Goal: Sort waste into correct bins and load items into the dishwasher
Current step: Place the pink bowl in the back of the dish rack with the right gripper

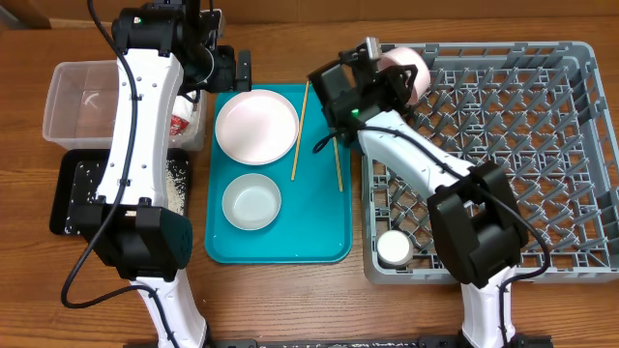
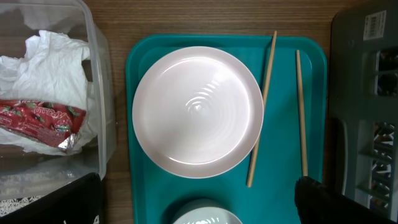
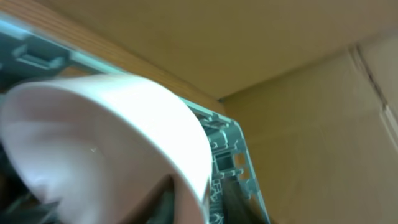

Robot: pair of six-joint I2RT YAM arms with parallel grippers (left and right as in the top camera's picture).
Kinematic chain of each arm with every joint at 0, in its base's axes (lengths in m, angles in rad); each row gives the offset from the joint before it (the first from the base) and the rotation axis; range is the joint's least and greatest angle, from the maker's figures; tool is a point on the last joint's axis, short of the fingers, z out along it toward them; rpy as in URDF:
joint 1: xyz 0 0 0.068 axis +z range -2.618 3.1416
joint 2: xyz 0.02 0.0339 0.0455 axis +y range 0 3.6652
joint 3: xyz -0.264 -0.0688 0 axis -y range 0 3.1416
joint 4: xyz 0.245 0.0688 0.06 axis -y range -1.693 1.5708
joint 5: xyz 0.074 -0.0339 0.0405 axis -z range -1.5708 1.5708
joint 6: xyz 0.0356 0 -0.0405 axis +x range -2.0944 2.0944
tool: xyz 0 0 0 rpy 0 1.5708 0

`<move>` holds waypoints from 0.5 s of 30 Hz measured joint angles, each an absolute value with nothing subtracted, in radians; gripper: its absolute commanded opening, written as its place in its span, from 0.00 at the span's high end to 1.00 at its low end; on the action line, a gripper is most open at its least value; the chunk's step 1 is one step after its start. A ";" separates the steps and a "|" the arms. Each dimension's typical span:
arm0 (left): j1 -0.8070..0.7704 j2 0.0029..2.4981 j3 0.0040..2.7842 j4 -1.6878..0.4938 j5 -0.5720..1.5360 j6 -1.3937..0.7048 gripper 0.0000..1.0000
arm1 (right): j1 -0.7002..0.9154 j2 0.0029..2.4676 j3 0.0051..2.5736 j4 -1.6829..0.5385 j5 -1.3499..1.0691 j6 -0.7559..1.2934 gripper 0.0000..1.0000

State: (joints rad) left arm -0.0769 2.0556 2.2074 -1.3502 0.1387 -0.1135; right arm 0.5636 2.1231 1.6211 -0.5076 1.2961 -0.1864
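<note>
My right gripper (image 1: 392, 79) is opening at the rim of a white bowl (image 1: 404, 66), which is tilted over the far left corner of the grey dish rack (image 1: 580, 145). In the right wrist view the bowl (image 3: 106, 137) fills the left half of the frame, with the rack's edge (image 3: 231, 155) behind it. My left gripper (image 1: 235, 70) is open and empty above the far end of the teal tray (image 1: 319, 242). The tray holds a white plate (image 1: 256, 126), a pale grey-green bowl (image 1: 251, 201) and two chopsticks (image 1: 300, 130). The left wrist view shows the plate (image 2: 198, 111) and chopsticks (image 2: 261, 112).
The clear tub (image 1: 73, 97) at far left holds the white napkin (image 2: 50, 62) and red wrapper (image 2: 43, 118). The black tray (image 1: 68, 198) in front of it holds rice grains. A small white cup (image 1: 395, 248) stands in the rack's near left corner.
</note>
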 measured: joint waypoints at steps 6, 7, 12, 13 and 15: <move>-0.077 2.056 2.207 -1.350 0.139 -0.113 0.00 | 0.614 2.134 1.621 -0.532 1.261 -0.190 0.18; -0.077 2.056 2.207 -1.350 0.139 -0.113 0.00 | 0.622 2.134 1.621 -0.536 1.247 -0.188 0.18; -0.077 2.056 2.207 -1.350 0.139 -0.113 0.00 | 0.662 2.120 1.621 -0.556 1.182 -0.052 0.14; -0.077 2.056 2.207 -1.350 0.139 -0.113 0.00 | 0.667 2.102 1.621 -0.572 1.147 -0.020 0.14; -0.077 2.056 2.207 -1.350 0.139 -0.113 0.00 | 0.673 2.035 1.619 -0.634 1.043 0.065 0.04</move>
State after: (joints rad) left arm -0.0769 2.0556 2.2074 -1.3502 0.1387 -0.1135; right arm 0.6727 2.0354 1.6192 -0.6342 1.0428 0.0647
